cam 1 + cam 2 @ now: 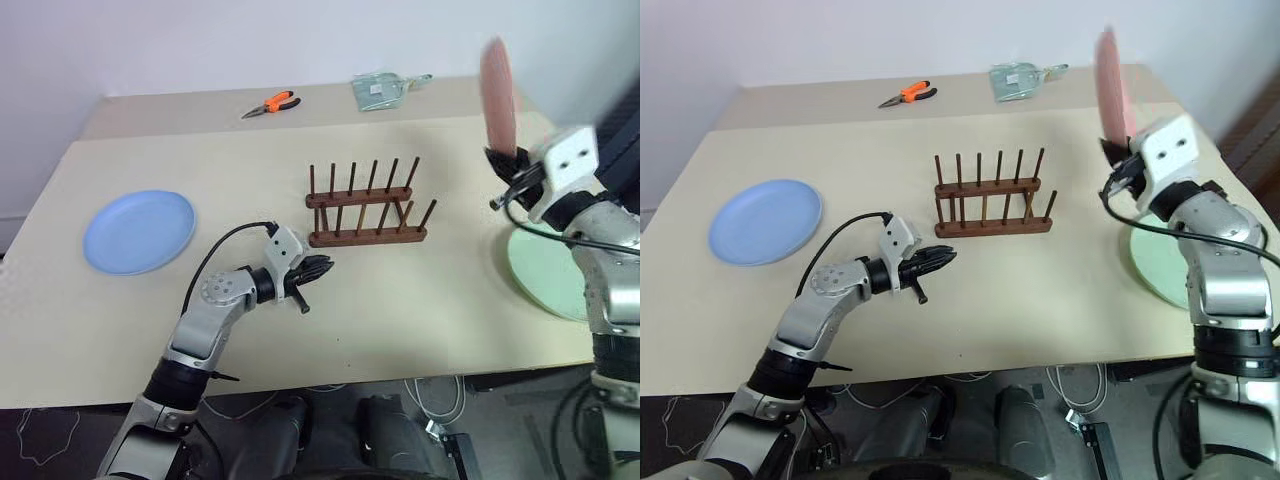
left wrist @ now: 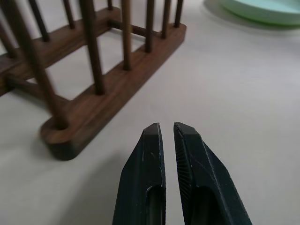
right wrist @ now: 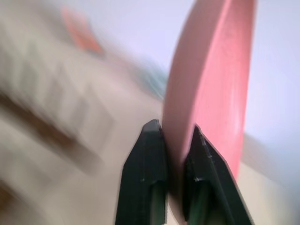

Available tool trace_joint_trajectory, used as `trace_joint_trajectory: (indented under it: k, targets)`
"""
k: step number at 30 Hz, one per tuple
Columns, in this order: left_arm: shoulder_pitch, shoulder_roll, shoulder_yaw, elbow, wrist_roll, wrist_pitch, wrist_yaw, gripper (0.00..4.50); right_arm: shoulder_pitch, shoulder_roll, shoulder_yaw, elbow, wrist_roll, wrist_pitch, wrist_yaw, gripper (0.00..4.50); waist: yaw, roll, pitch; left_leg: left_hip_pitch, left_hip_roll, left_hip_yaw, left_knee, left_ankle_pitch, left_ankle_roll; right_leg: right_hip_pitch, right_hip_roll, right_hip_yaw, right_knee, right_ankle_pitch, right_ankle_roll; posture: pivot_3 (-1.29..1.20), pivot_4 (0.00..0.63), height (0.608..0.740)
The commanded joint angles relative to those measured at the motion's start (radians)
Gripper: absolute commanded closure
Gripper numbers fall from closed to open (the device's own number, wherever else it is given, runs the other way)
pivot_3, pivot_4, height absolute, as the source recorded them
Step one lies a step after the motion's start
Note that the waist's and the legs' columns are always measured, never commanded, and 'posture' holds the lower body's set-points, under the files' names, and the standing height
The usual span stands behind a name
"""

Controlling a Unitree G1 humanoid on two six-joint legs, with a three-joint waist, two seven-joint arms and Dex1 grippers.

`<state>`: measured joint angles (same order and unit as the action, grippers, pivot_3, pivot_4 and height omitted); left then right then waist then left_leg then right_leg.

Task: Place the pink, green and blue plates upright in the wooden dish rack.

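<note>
Head views. Beige table point(image 1: 400, 310). Wooden dish rack point(image 1: 365, 205) near the table's middle, two base bars with upright pegs, no plate in it. Blue plate point(image 1: 139, 231) lying flat, well to the rack's left. Green plate point(image 1: 548, 272) lying flat at the table's right edge, partly hidden behind the right arm. Pink plate point(image 1: 498, 92) held on edge, upright, in the air above the right side of the table, gripped at its lower rim by the right gripper point(image 1: 512, 165). Left gripper point(image 1: 316, 267) low over the table just in front of the rack's left end, fingers drawn together, holding nothing. Orange-handled pliers point(image 1: 272, 103) and a clear packet point(image 1: 380, 90) at the far edge.

Left wrist view. The two black fingers point(image 2: 145, 183) nearly meeting, only a thin slit between them. Rack end just beyond their tips; green plate further off.

Right wrist view. Fingers point(image 3: 145, 173) clamped on either face of the pink plate's rim; background blurred.
</note>
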<state>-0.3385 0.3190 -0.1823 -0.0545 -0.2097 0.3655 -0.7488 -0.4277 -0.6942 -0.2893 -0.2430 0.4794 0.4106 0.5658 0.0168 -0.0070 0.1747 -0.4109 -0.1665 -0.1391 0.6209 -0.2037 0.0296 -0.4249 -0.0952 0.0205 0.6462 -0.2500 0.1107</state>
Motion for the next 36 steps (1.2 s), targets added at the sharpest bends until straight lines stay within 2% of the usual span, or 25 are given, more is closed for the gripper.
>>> trace_joint_trajectory:
  k: [1,4,11,16,21,24,27,28,32,36]
  targets:
    - [0.002,0.013,0.034,-0.031,-0.022,-0.019,-0.002,4.11,-0.014,0.053,-0.120,-0.105,0.259,0.174,-0.069,4.43,0.010,0.000,0.000,0.000,0.000,0.000,0.001,-0.001,0.001,0.001,0.000,0.000,-0.001,0.000,0.000,0.00,0.150,0.729]
    - [0.003,0.014,0.035,-0.033,-0.022,-0.020,-0.002,4.11,-0.006,0.083,-0.130,-0.152,0.356,0.244,-0.109,4.43,0.022,0.000,0.000,0.000,-0.001,0.001,0.001,-0.002,0.000,0.001,0.000,0.001,-0.003,0.000,-0.001,0.00,0.150,0.729]
    - [0.015,0.011,0.031,-0.052,-0.022,-0.017,0.006,4.11,0.011,0.132,-0.121,-0.190,0.457,0.322,-0.210,4.43,0.021,0.000,0.000,-0.001,0.000,0.001,0.000,-0.001,0.001,-0.001,0.000,0.001,-0.002,0.000,-0.001,0.00,0.150,0.729]
    - [0.022,0.017,0.027,-0.055,-0.018,-0.018,0.005,4.11,0.037,0.145,-0.091,-0.186,0.470,0.360,-0.258,4.43,0.021,0.000,0.000,-0.001,0.000,0.001,0.000,-0.001,0.001,-0.001,0.000,0.001,-0.002,0.000,-0.001,0.00,0.150,0.729]
    - [0.017,0.017,0.024,-0.050,-0.016,-0.019,0.007,4.11,0.050,0.149,-0.051,-0.143,0.395,0.339,-0.275,4.43,0.020,0.000,0.000,-0.001,0.000,0.001,0.000,-0.001,0.001,-0.001,0.000,0.001,-0.002,0.000,-0.001,0.00,0.150,0.729]
    - [0.019,0.016,0.019,-0.052,-0.013,-0.022,0.007,4.11,0.042,0.140,-0.030,-0.126,0.332,0.301,-0.265,3.33,0.021,0.000,0.000,-0.001,0.000,0.001,0.000,-0.001,0.001,-0.001,0.000,0.001,-0.002,0.000,-0.001,0.00,0.150,0.729]
    - [0.019,0.017,0.015,-0.050,-0.012,-0.024,0.006,4.11,0.029,0.121,-0.015,-0.112,0.245,0.245,-0.262,1.78,0.021,0.000,0.000,-0.001,0.000,0.001,0.000,-0.001,0.001,-0.001,0.000,0.001,-0.002,0.000,-0.001,0.00,0.150,0.729]
    - [0.019,0.018,0.013,-0.049,-0.011,-0.025,0.005,4.11,0.024,0.107,-0.020,-0.108,0.223,0.225,-0.251,1.39,0.021,0.000,0.000,-0.001,0.000,0.001,0.000,-0.001,0.001,-0.001,0.000,0.001,-0.002,0.000,-0.001,0.00,0.150,0.729]
    - [0.019,0.019,0.007,-0.048,-0.009,-0.026,0.003,4.11,0.016,0.069,-0.068,-0.096,0.197,0.173,-0.211,1.39,0.021,0.000,0.000,-0.001,0.000,0.002,0.000,-0.001,0.001,-0.001,0.000,0.001,-0.002,0.000,-0.001,0.00,0.150,0.729]
    - [0.018,0.021,0.005,-0.044,-0.012,-0.025,-0.001,4.11,0.034,0.005,-0.262,-0.017,0.267,0.168,-0.164,1.39,0.025,0.000,0.000,-0.001,0.000,0.002,0.000,-0.001,0.001,-0.001,0.000,0.001,-0.003,0.000,-0.001,0.00,0.150,0.729]
